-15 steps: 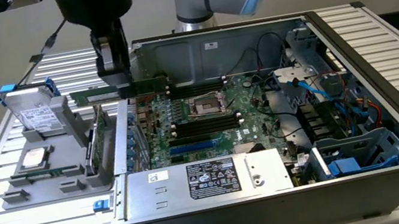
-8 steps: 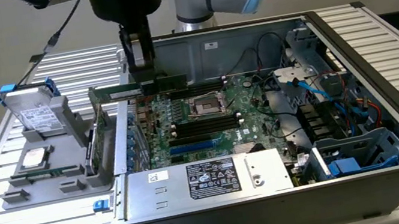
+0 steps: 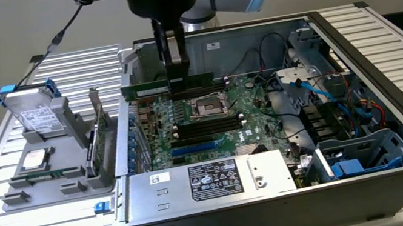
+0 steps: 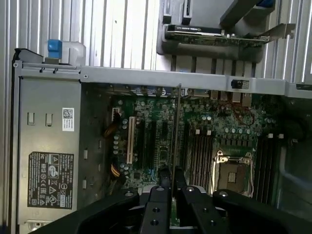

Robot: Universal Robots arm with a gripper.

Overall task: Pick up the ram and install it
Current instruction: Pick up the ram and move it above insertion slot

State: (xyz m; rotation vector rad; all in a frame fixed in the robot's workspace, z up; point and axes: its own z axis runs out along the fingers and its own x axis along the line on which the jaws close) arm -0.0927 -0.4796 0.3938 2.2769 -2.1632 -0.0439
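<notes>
- The gripper (image 3: pixel 179 80) is clenched on the ram (image 3: pixel 144 90), with its fingers pinching the stick near the middle of its upper edge.
- In the exterior view the ram is a dark green stick hanging on edge inside the open computer case (image 3: pixel 388 51). It is off the motherboard, toward the case's 12 o'clock wall.
- Its long axis runs from 9 o'clock to 3 o'clock in the exterior view. More of the stick shows on the 9 o'clock side of the fingers than on the 3 o'clock side.
- The black memory slots (image 3: pixel 206 128) also run from 9 to 3, so stick and slots look parallel.
- These slots lie at 6 o'clock from the gripper, past the CPU socket (image 3: pixel 209 107) and lower down.
- In the wrist view the ram (image 4: pixel 176 126) appears edge-on as a thin line running out from the gripper (image 4: pixel 171 183). It sits just beside the slot bank (image 4: pixel 199 152) next to the socket (image 4: pixel 233 173).
- The stick does not look seated in any slot, so I judge the installing not yet done.
- The power supply (image 3: pixel 205 183) sits at 6 o'clock in the case, well apart from the gripper.
</notes>
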